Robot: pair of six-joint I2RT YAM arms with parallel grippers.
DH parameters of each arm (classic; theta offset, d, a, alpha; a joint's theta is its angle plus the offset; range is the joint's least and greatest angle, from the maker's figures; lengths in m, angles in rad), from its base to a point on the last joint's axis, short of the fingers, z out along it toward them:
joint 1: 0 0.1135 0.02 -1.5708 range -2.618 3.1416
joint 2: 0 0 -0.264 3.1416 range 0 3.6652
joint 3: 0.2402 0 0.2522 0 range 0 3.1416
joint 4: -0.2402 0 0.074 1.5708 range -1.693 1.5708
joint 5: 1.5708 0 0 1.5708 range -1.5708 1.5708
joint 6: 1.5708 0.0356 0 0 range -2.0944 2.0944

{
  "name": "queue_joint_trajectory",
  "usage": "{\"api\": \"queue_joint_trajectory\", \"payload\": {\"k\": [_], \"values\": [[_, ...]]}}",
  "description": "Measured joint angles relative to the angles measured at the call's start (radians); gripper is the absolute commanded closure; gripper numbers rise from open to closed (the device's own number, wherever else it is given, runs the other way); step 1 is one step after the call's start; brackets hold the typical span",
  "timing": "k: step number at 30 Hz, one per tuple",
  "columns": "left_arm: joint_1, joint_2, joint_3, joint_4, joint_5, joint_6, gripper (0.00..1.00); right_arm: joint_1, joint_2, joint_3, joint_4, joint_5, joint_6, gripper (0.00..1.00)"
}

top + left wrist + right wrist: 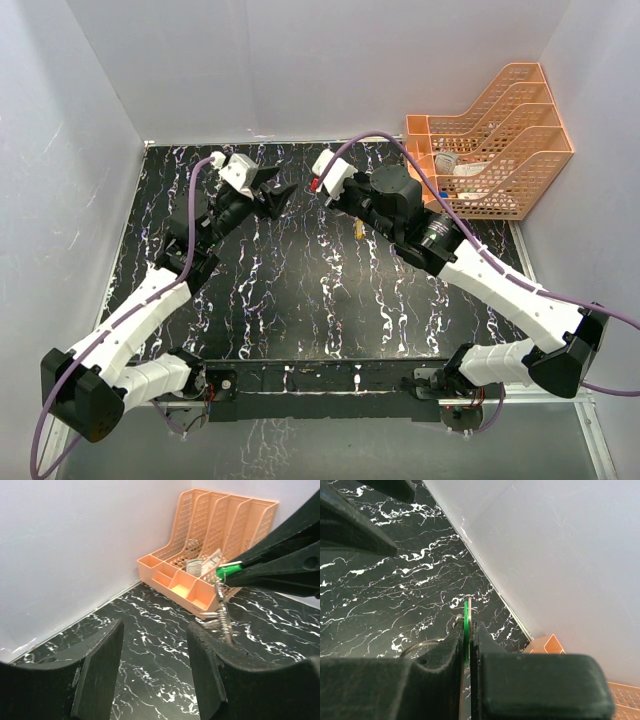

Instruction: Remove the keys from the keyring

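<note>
My right gripper [343,203] is shut on the green-headed key [466,611] and holds it above the table. In the left wrist view the green key [228,570] sits at the tips of the right gripper [236,569]. The thin silvery keyring [422,644] and dull keys [224,622] hang below it. A yellow-headed key [358,229] dangles under the bunch. My left gripper [272,195] is open and empty, a short way left of the bunch. Its fingers [100,670] do not touch the keys.
An orange mesh file organizer [490,140] with small items stands at the back right, also in the left wrist view [200,545]. White walls close in the back and both sides. The table [300,290] is black marble-patterned.
</note>
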Motion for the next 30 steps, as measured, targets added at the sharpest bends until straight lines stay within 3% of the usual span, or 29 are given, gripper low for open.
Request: {"api": "queue_joint_trajectory", "payload": {"k": [13, 24, 30], "values": [[0.0, 0.057, -0.06, 0.22, 0.176, -0.129, 0.41, 0.001, 0.0, -0.006, 0.033, 0.0, -0.026, 1.0], [-0.029, 0.136, -0.118, 0.385, 0.13, -0.204, 0.38, 0.006, 0.0, -0.02, 0.061, -0.001, -0.016, 1.0], [-0.106, 0.19, -0.118, 0.431, 0.075, -0.175, 0.34, 0.007, 0.0, -0.021, 0.061, -0.01, -0.003, 1.0]]}}
